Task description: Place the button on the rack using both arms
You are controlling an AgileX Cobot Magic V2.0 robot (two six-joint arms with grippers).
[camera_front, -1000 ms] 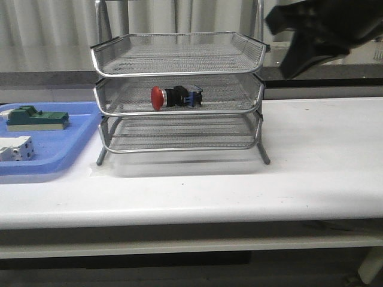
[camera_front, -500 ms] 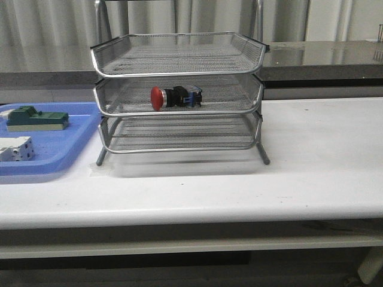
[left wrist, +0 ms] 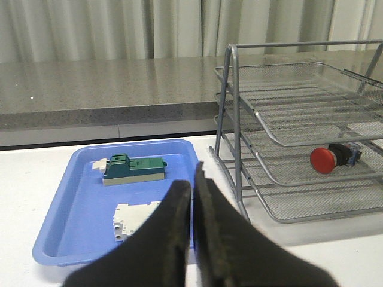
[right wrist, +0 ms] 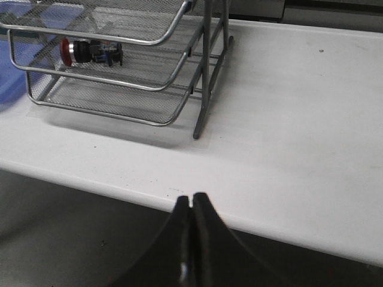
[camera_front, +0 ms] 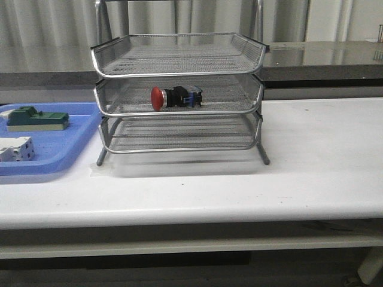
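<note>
Blue tray (camera_front: 72,149), at the left of the table: a green block (camera_front: 36,118) and a white component (camera_front: 15,149) are held in it, apart from each other; neither is the task's item. Rack (camera_front: 179,98), just right of the tray: three wire-mesh tiers on thin legs, all trays pushed in. Button (camera_front: 175,97): found lying on its side on the middle tier, red head to the left, black body and blue rear block to the right; placement is judged complete. Handling, as judged: light, rigid, hard plastic; the domed head is smooth and likely slippery, and a round body on mesh may roll. Should it be taken up again, the black cylindrical body, gripped across its width, is judged the surest hold. Left gripper (left wrist: 192,197): seen in its wrist view only, fingers pressed together, nothing between them. Right gripper (right wrist: 191,206): likewise clenched and empty, held off the table's near edge, well apart from the rack.
</note>
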